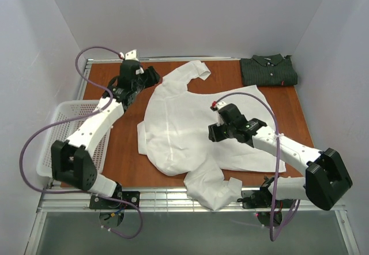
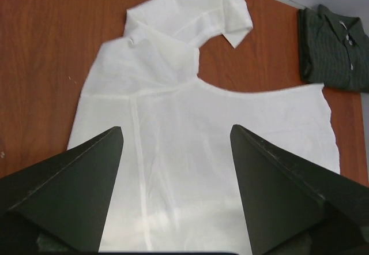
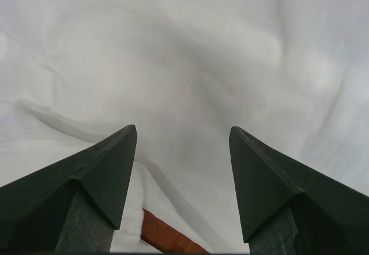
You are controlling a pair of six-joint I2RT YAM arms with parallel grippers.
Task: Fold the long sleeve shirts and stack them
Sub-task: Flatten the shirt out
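The white long sleeve shirt lies spread and creased across the middle of the brown table. One sleeve bends near the back edge, and the other spills over the front edge. The dark striped shirt lies folded at the back right corner, also seen in the left wrist view. My left gripper hovers open above the white shirt's upper left part, fingers apart with only cloth below. My right gripper stands open just above the shirt's middle, holding nothing.
A white mesh basket stands on the table's left edge, beside the left arm. White walls close in the back and both sides. A metal rail runs along the front edge. A strip of bare table shows under the right gripper.
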